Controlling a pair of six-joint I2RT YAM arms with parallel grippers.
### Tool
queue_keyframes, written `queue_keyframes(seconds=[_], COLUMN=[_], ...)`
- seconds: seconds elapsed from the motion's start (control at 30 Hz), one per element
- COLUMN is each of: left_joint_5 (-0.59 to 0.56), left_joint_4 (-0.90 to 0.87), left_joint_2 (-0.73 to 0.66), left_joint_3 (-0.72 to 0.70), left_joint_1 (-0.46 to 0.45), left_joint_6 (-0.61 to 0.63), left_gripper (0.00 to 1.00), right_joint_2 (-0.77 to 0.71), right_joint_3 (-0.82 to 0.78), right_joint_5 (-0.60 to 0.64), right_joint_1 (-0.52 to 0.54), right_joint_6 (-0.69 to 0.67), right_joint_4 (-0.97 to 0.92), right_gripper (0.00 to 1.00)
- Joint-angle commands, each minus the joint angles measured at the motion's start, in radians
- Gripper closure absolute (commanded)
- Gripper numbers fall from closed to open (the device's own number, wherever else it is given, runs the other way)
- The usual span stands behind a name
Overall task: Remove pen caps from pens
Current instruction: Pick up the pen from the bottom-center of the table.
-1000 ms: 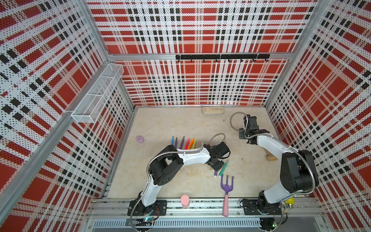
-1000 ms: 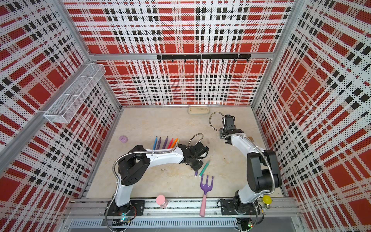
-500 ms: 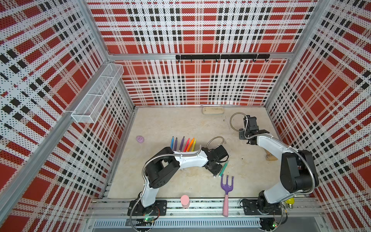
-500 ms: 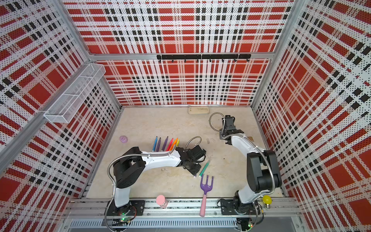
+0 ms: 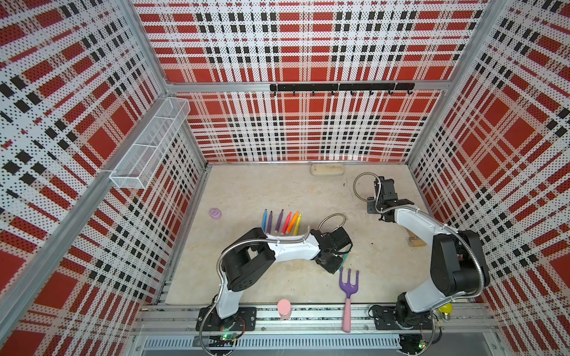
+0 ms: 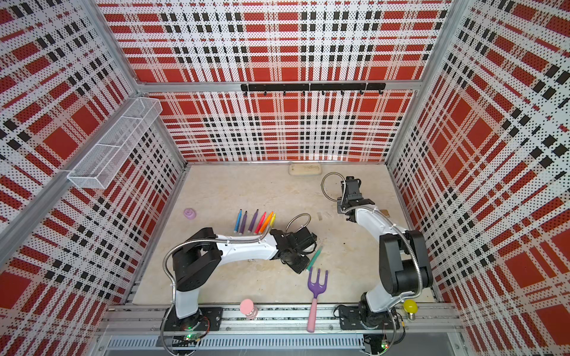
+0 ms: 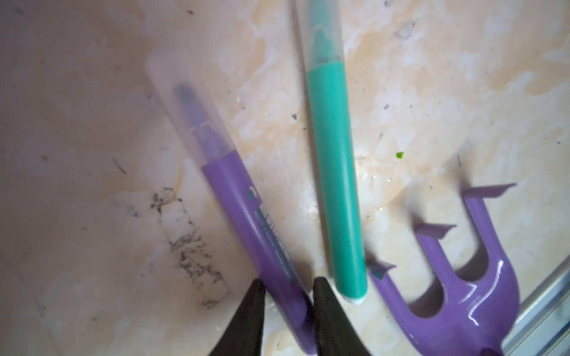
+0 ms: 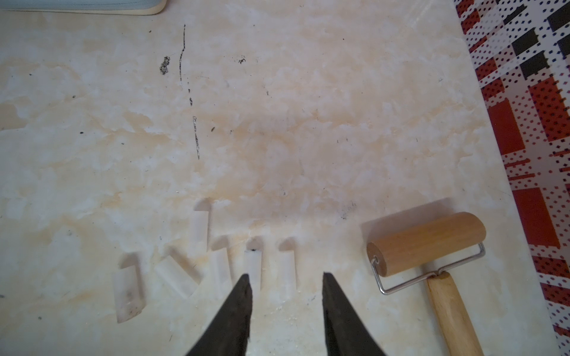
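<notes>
My left gripper (image 7: 288,282) closing on purple pen (image 7: 246,215), teal pen (image 7: 334,185) and garden fork (image 7: 462,308) crowding beside, right gripper (image 8: 285,277) spread empty by pen caps (image 8: 199,231), open tabletop (image 8: 277,123) ahead

**Tight by the fork, roomy elsewhere**

Teal pen (image 7: 334,172) lies just beside the purple pen (image 7: 246,222), and the garden fork (image 7: 481,277) crowds in just past it. The purple pen's other side is bare tabletop (image 7: 92,154). Ahead of the right gripper (image 8: 285,275), loose pen caps (image 8: 253,268) and a wooden roller (image 8: 425,243) clutter things, with open tabletop beyond.
</notes>
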Motion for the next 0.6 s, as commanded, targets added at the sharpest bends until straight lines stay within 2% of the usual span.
queue_keyframes(seconds=[0.0, 0.33, 0.5, 0.57], left_joint_5=[0.005, -0.035, -0.110, -0.145], left_joint_4=[-0.029, 0.033, 0.112, 0.160], left_joint_2=[0.068, 0.048, -0.067, -0.139], left_joint_3=[-0.058, -0.124, -0.187, -0.229], left_joint_1=[0.021, 0.084, 0.137, 0.166], left_joint_6=[-0.012, -0.007, -0.021, -0.030], left_gripper=[0.72, 0.86, 0.87, 0.87], right_joint_2=[-0.031, -0.046, -0.078, -0.103], right_joint_3=[-0.015, -0.020, -0.040, -0.058], right_joint_5=[0.009, -0.007, -0.053, -0.108], right_joint_1=[0.006, 0.012, 0.015, 0.016], right_joint_6=[-0.003, -0.006, -0.003, 0.001], right_joint_4=[0.043, 0.065, 0.102, 0.131], right_gripper=[0.59, 0.59, 0.59, 0.59])
